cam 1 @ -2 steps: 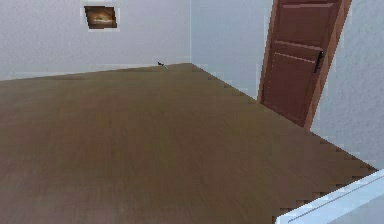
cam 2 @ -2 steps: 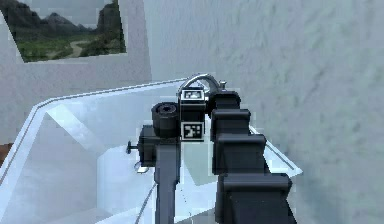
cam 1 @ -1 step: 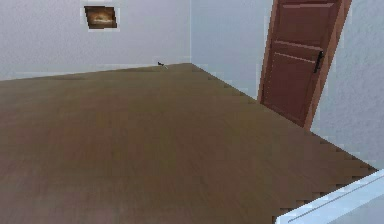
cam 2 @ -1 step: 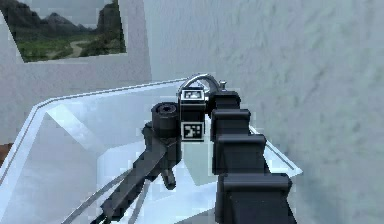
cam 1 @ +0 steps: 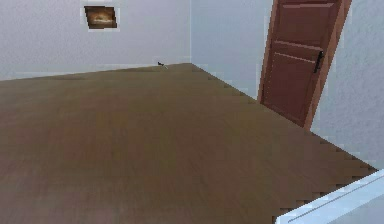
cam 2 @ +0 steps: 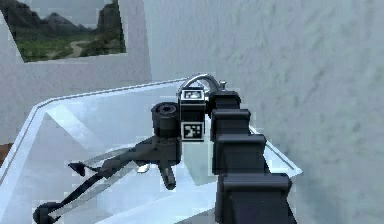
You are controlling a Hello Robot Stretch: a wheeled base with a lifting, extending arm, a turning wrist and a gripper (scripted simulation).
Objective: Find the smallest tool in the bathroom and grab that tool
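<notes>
Grabbing looks to be the step in hand: nearest the camera the arm (cam 2: 250,170) reaches over a white bathtub (cam 2: 80,125), and the gripper (cam 2: 66,188) hangs low inside it, its thin fingers (cam 2: 110,165) slanting toward the tub's bottom. How those fingers are set I cannot tell, nor whether they have hold of anything. The tool itself cannot be picked out in the tub; my guess is that it lies at or under the fingertips. Beyond the tub a landscape picture (cam 2: 70,30) hangs on the pale wall. Ahead, past a white corner (cam 1: 340,205) that is likely the tub's rim, brown floor (cam 1: 130,140) runs to a brown door (cam 1: 300,55), a small dark thing (cam 1: 160,64) too small to name, and a framed picture (cam 1: 100,16). The next move, as I judge it, calls for making sure of the tool at the fingertips, then lifting clear of the rim.
</notes>
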